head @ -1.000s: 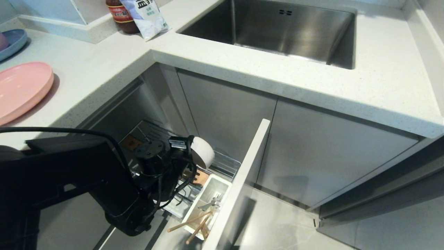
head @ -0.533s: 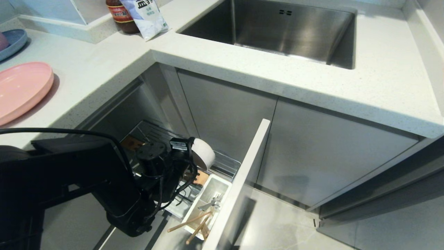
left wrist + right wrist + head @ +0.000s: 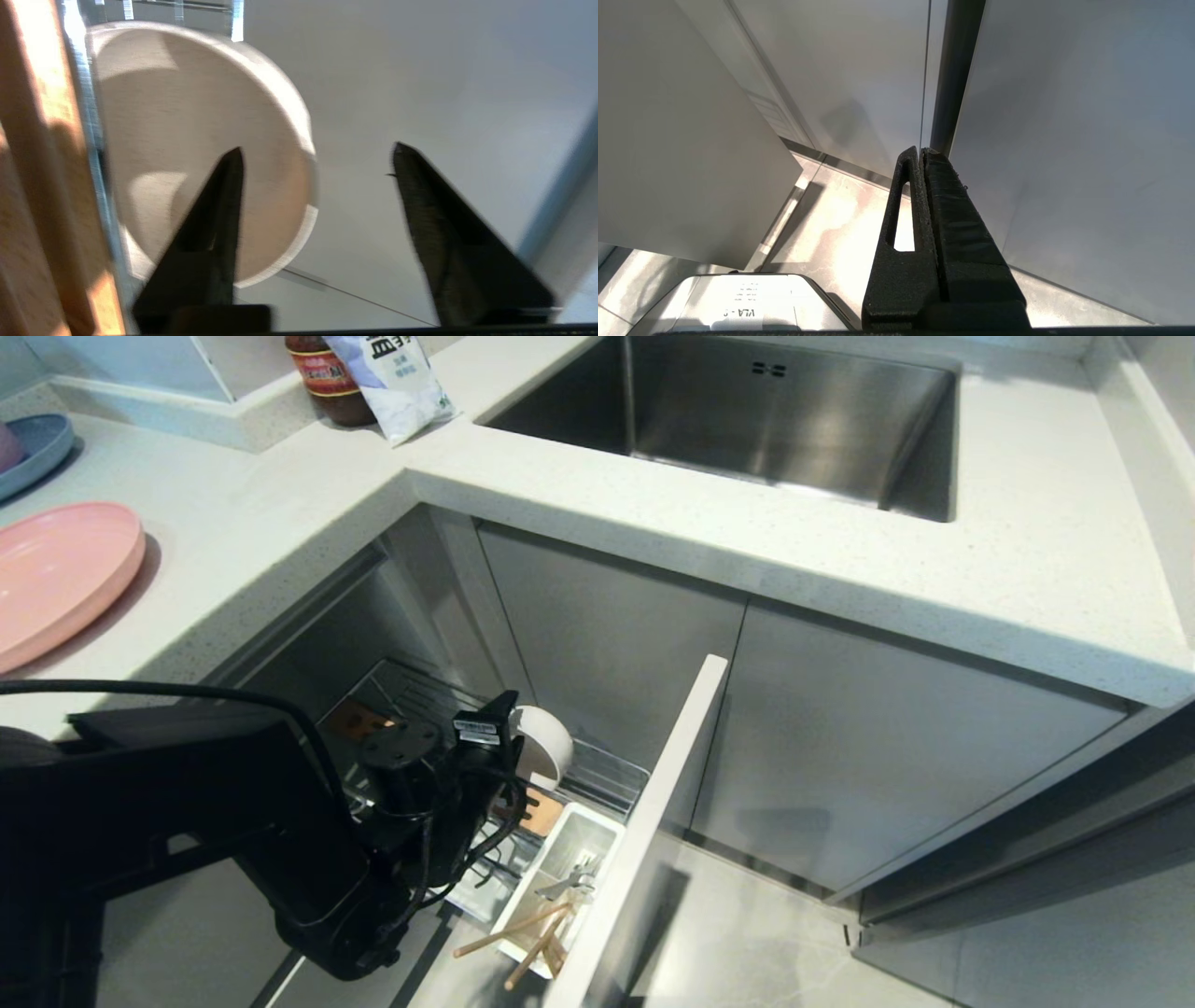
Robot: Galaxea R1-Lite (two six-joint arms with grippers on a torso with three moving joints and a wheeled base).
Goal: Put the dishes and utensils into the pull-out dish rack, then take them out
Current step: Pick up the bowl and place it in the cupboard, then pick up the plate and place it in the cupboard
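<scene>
I am taking the rack (image 3: 597, 775) as my landmark. It is standing pulled out below the counter (image 3: 653, 513), front panel (image 3: 644, 831) on its right side.

The left gripper (image 3: 317, 158) is hanging inside the rack at the bowl (image 3: 546, 747). Its jaws are standing well apart and holding nothing; in the wrist view one fingertip (image 3: 233, 163) is lying across the bowl's face, the other out in open air. I cannot tell whether that fingertip is touching the bowl. The bowl is standing on edge in the rack beside the wooden strip (image 3: 28, 163), apparently seated.

The chopsticks (image 3: 523, 938) and cutlery (image 3: 574, 882) are sitting in the cutlery box (image 3: 597, 831), just behind the front panel. The plate (image 3: 56, 579) is lying flat on the counter, well apart from the rack.

The right gripper (image 3: 922, 154) is parked away from the rack, jaws pressed together on nothing.

Handling judgement: the bowl is looking rigid, smooth and breakable, probably light; take it by the rim, one jaw inside and one outside. The plate is likely wide, stiff and slippery; grip its raised edge.

Clearance: the rack wires, wooden strip and front panel are hemming the left gripper closely. Open room is lying upward, toward the counter edge overhead, which I judge the main snag on withdrawal.
</scene>
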